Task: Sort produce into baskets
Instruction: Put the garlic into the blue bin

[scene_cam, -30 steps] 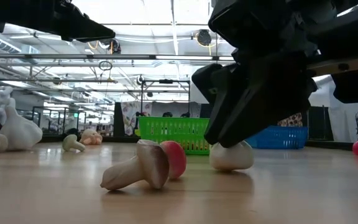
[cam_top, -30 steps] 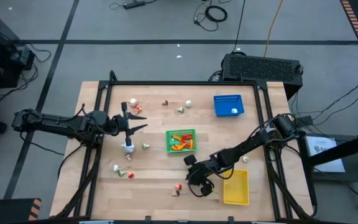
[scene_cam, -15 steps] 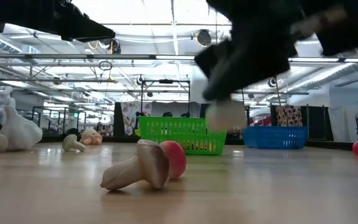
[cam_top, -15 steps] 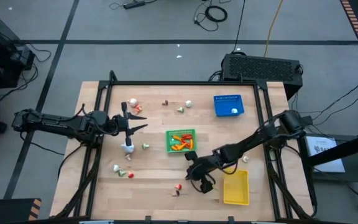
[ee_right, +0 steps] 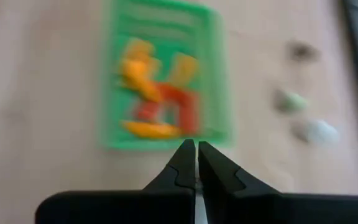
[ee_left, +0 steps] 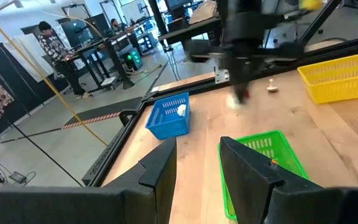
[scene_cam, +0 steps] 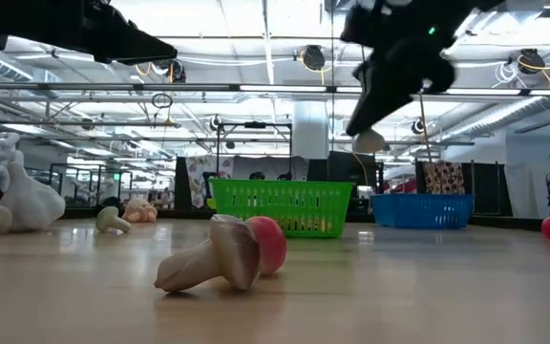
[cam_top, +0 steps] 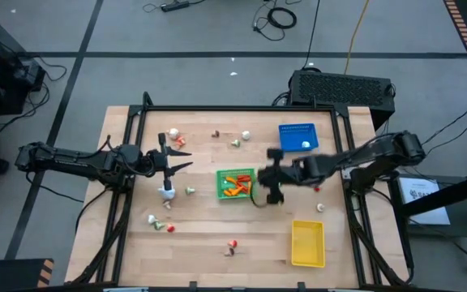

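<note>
**High view.** Wooden worktop (cam_top: 201,243) framed by black rails.
- green basket (cam_top: 236,183) at mid-worktop, holding orange and red produce.
- blue basket (cam_top: 298,136) near the far right corner, with one white piece inside.
- yellow basket (cam_top: 307,243) by the near edge, on the right.
- loose produce (cam_top: 169,229) scattered over the left half, along the far edge and by the near edge; more lying between the blue and yellow baskets.
- right gripper (cam_top: 269,180) raised just beside the green basket's right side, arm reaching in from the right edge.
- left gripper (cam_top: 173,158) over the left half, fingers spread apart, nothing between them.

**Low view.**
- Right gripper high above the worktop, fingers clenched on a pale piece (scene_cam: 369,141) hanging at the tips, clear of the surface, above the green basket.
- mushroom (scene_cam: 208,265) lying on its side nearest the camera, touching a red piece (scene_cam: 269,243).
- white garlic (scene_cam: 27,203) and small mushrooms at the left.
- Blue basket beyond, to the right of the green one.

**Left wrist view.** Own fingers released, empty gap between. All three baskets ahead; right arm above the worktop between green and yellow.

**Right wrist view.** Own fingers pressed together; the held thing not made out here. Green basket with orange and red contents below; two pale loose pieces beside it on bare wood.
</note>
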You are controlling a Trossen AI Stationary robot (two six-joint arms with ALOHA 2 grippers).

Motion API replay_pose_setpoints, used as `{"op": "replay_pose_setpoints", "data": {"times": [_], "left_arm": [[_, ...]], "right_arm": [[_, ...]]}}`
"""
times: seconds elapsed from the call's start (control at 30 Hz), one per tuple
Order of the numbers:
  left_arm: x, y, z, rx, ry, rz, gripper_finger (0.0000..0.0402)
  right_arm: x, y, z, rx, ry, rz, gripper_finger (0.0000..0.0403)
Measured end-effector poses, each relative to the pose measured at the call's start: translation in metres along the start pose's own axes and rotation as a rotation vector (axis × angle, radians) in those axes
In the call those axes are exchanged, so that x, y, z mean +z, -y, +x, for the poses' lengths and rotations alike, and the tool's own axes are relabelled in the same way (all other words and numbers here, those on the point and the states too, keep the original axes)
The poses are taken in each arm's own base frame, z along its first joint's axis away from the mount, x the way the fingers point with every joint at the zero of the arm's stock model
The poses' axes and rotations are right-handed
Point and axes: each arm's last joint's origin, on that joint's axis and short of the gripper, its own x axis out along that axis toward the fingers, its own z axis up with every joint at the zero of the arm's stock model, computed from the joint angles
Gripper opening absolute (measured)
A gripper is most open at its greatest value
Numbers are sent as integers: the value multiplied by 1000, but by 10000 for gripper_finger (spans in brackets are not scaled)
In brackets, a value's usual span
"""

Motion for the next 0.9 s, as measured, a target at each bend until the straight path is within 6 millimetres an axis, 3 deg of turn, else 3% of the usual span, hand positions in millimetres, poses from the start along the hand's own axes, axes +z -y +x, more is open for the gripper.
{"op": "replay_pose_setpoints", "data": {"times": [0.3, 0.5, 0.67, 0.9], "left_arm": [[0, 0, 0, 0, -2, 0, 132], [-2, 1, 0, -6, -23, 7, 132], [-2, 1, 0, -5, -25, 7, 132], [-8, 2, 0, -13, -81, 9, 132]], "right_arm": [[-29, 85, 12, -201, -209, 379, 0], [-50, 129, 15, -304, -286, 590, 3], [-60, 150, 15, -349, -298, 664, 17], [-70, 159, 14, -370, -346, 727, 46]]}}
